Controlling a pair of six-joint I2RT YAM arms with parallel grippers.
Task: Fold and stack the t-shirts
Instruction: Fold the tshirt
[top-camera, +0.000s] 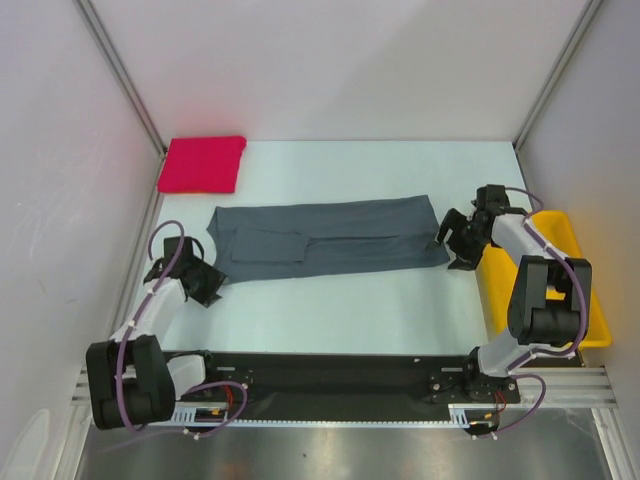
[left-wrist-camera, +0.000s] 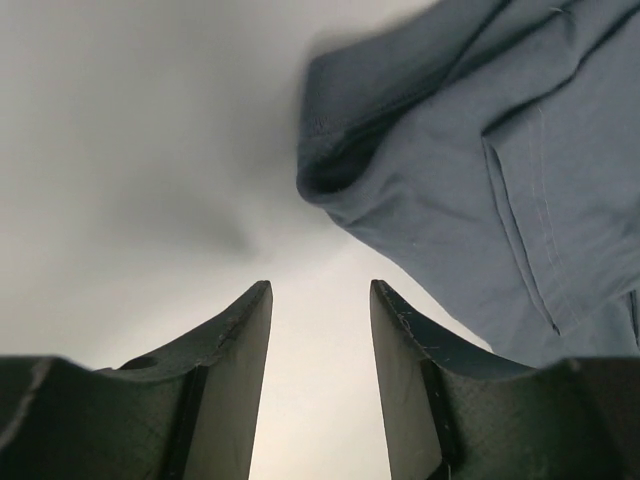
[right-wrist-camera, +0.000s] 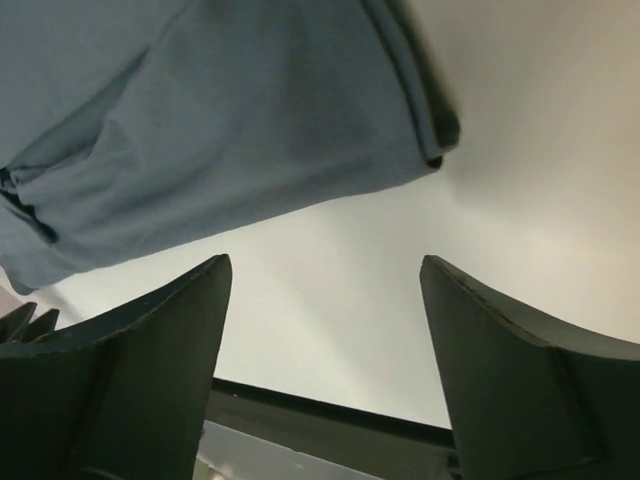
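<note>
1 grey t-shirt (top-camera: 330, 237), long folded strip; 1 red t-shirt (top-camera: 202, 163), folded sq. Both apart, empty: left tool (top-camera: 205, 283), right tool (top-camera: 455, 240).

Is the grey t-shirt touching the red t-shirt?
Apart. The top view shows bare table between the grey t-shirt and the red t-shirt.

White panel walls (top-camera: 350, 60) on three sides; pale tabletop (top-camera: 350, 310); black rail (top-camera: 330, 375) along near edge.
</note>
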